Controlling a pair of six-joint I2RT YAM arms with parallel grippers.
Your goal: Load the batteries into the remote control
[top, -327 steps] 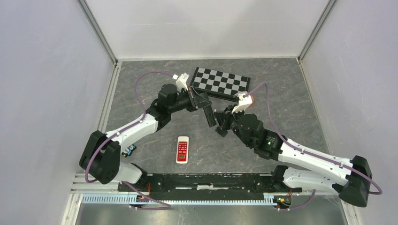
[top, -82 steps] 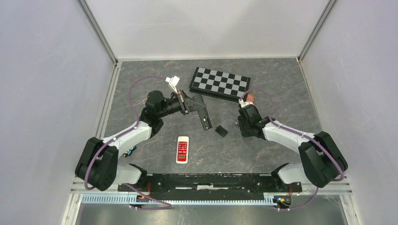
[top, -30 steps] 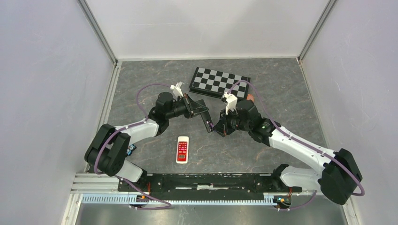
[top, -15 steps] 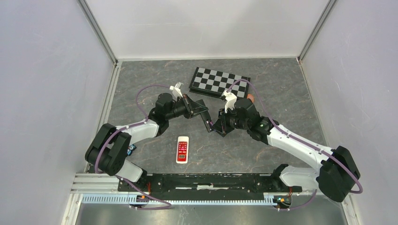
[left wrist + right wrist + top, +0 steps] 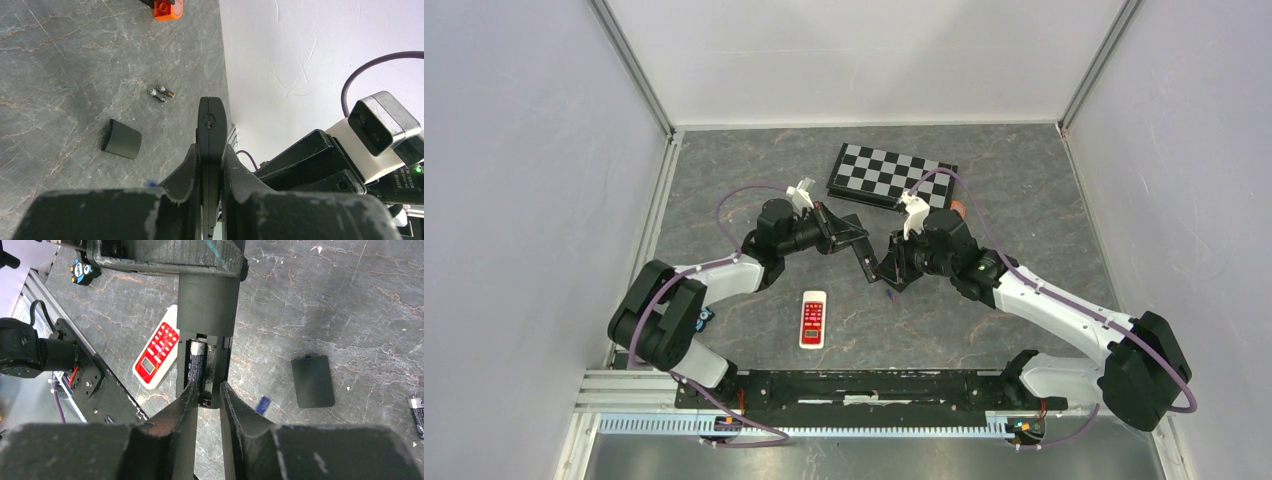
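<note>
My left gripper (image 5: 211, 150) is shut on the black remote control (image 5: 212, 120), seen edge-on in the left wrist view and held above the table (image 5: 864, 262). Its open battery bay faces my right gripper (image 5: 208, 387). One dark battery (image 5: 196, 364) lies in the bay's left slot; the right slot looks empty. The right jaws stand slightly apart with nothing between them, and the left fingertip (image 5: 189, 392) sits at the battery's near end. Two loose batteries (image 5: 161, 93) lie on the table, and the end of one of them shows at the edge of the right wrist view.
The black battery cover (image 5: 312, 381) lies flat on the stone table to the right of the remote. A white and red remote (image 5: 813, 319) lies near the arm bases. A folded chessboard (image 5: 892, 176) sits at the back, an orange block (image 5: 168, 7) near it. A small blue scrap (image 5: 263, 404) lies below the remote.
The right arm swung in from the table's right side to the held remote, then shifted only slightly over the last second. The left arm has kept the remote almost still.
</note>
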